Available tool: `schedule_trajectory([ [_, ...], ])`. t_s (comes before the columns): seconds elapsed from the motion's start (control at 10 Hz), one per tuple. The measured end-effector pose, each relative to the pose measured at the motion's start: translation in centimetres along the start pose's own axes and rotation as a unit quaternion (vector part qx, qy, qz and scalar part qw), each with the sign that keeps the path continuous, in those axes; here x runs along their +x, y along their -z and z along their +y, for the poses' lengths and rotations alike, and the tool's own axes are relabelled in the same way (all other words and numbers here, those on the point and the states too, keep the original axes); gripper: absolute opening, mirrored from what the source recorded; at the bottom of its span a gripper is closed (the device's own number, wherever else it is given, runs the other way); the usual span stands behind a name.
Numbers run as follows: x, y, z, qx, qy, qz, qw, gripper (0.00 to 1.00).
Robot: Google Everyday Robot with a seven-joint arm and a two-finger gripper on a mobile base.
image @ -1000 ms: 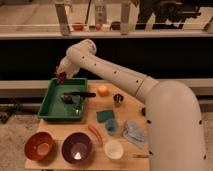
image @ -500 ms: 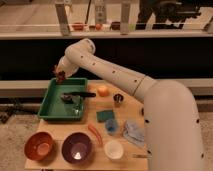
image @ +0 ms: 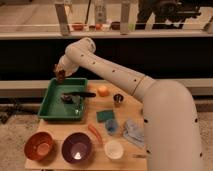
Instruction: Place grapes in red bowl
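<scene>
Nearest me on the bench (image: 60, 131), at the left front corner, sits the red bowl (image: 39, 145), with nothing in it that I can make out. Just to its right are the purple bowl (image: 76, 148) and then the small white cup (image: 114, 149), with an orange carrot-shaped piece (image: 94, 134) lying between them and the middle of the bench. Further right I see a bluish crumpled cloth (image: 133, 132) and a teal sponge (image: 105, 115).

Mid-bench, the orange fruit (image: 102, 91) and the small metal cup (image: 118, 99) stand near each other. To their left is the green tray (image: 47, 102), holding a dark utensil (image: 75, 96).

At the far left corner of that tray my pincer (image: 60, 75) hangs above the rim, and the grapes (image: 61, 76) show as a dark maroon lump at its tip. I judge the pincer is closed on them, though the fingers themselves are hard to separate from the fruit. Over the last second the pincer has risen slightly and drifted a touch left along the tray's far edge, the lump travelling with it. That tells me the pick has held and the lift is under way.

What remains is the carry: the red bowl is well apart from the pincer, near and slightly left, so I expect to swing toward myself over the tray and then release.
</scene>
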Motion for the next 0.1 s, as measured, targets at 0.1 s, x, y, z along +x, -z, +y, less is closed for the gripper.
schedule_trajectory([
  [0.1,-1.45,-0.16,0.72,0.003,0.018,-0.011,0.9998,0.00],
])
